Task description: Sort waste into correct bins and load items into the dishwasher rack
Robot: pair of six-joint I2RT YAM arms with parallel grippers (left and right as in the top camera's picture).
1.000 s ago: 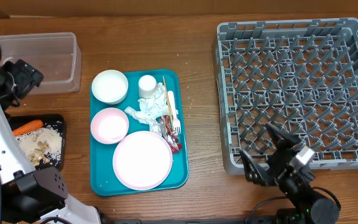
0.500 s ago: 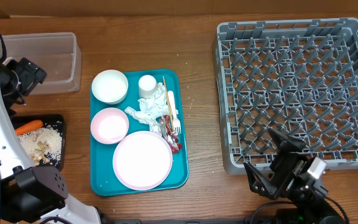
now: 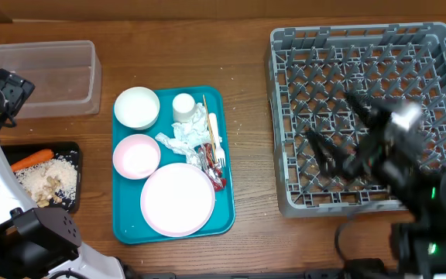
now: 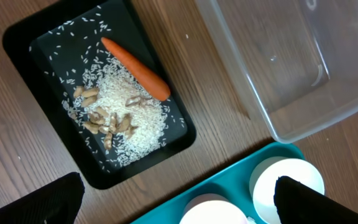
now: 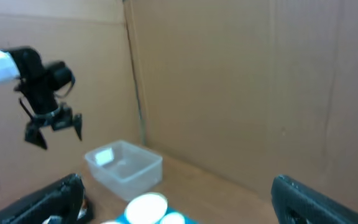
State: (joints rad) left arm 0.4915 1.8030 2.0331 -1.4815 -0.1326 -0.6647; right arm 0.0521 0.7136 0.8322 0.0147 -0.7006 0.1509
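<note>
The teal tray is carrying the pink plate, a white bowl, a pinkish bowl, the cup, crumpled napkins, the red wrapper, the fork and the stick. Left of the teal tray, the black tray is holding the carrot and scraps, and the clear tub is sitting on the surface to its upper left. The left gripper is hovering farther left, fingers spread wide and gripping nothing. Right of the teal tray, the right gripper is hanging blurred over the rack, fingers wide and empty.
</note>
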